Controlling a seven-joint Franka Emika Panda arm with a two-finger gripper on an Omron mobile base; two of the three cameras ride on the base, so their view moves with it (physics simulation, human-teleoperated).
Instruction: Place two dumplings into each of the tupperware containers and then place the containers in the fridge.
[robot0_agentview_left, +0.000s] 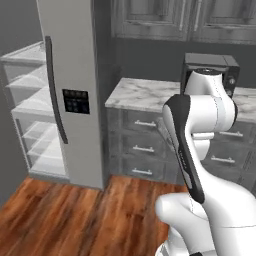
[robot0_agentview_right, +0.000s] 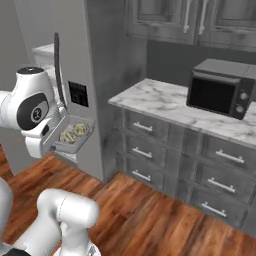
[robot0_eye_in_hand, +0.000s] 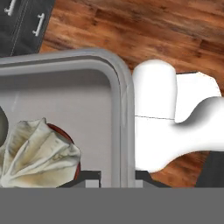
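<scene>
Right base view shows the container (robot0_agentview_right: 74, 135) held up in the air by the arm, near the grey fridge (robot0_agentview_right: 70, 60), with two dumplings (robot0_agentview_right: 72, 132) lying side by side on its floor. It hangs a little tilted, well above the wooden floor (robot0_agentview_right: 150, 215). From the hand view, the gripper (robot0_eye_in_hand: 114, 180) straddles the container's side wall at the rim, one fingertip inside and one outside, so it looks clamped on that thin wall; the tips are mostly hidden at the bottom edge, so the pinch itself is a judgement. One dumpling sits just inside the wall, close to the inner finger, with something reddish brown showing under it.

Left base view has the fridge door open, with white shelves (robot0_agentview_left: 37, 105) in sight to the left of the marble counter (robot0_agentview_left: 145, 92).

The container is likely light and thin, stiff enough to carry but apt to flex or pivot when pinched by a single edge. Its smooth plastic could slip between the fingers. The dumplings are soft and loose, so any tilt could send them sliding to the low side. Holding the rim mid-wall and keeping the tray level seems the safest way to carry it to a shelf
</scene>
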